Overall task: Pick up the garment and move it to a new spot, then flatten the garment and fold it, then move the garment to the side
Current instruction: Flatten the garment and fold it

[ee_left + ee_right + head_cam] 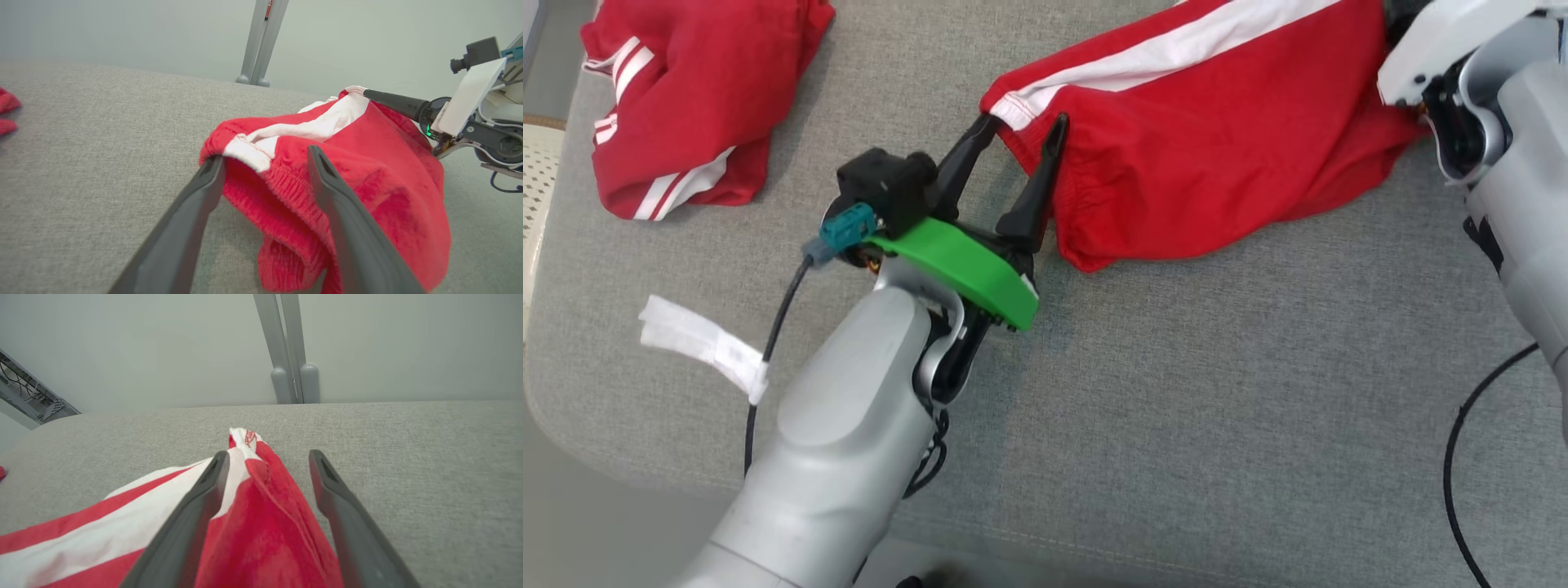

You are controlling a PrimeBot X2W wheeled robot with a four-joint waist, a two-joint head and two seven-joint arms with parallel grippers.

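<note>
Limply on nubby grey upholstery (1217, 392), rumpled red striped garment (1217, 139), left gripper (1024, 121) and right gripper (268, 454) fingers (351, 228) wide astride it.

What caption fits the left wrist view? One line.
Open left tool straddles the white-trimmed corner of the red garment on the grey cushion.

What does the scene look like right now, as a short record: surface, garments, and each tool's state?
surface: grey fabric cushion
garment: red with a white stripe, lying rumpled, stretched between the two tools
second garment: red with white stripes, bunched at the far left
left tool: open, fingers straddling the garment's hemmed end
right tool: open, fingers straddling the garment's opposite end
</note>
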